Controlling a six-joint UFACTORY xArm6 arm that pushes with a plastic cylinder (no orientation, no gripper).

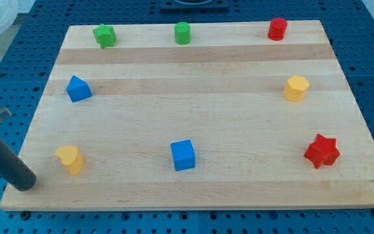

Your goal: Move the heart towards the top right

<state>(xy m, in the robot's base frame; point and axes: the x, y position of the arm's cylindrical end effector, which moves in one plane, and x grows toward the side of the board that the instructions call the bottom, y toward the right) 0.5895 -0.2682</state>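
My tip (26,184) sits left of the yellow heart (70,159).

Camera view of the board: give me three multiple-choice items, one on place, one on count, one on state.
1. Where is the yellow heart?
A. view's bottom left
B. view's top right
C. centre

2. How many red blocks are there?
A. one
B. two
C. three

3. Is my tip touching the heart?
A. yes, pressed against it
B. no, apart, to its left
C. tip hidden

Answers:
1 A, it sits near the bottom-left corner.
2 B, the red cylinder and red star.
3 B, bare wooden board shows between tip and heart.
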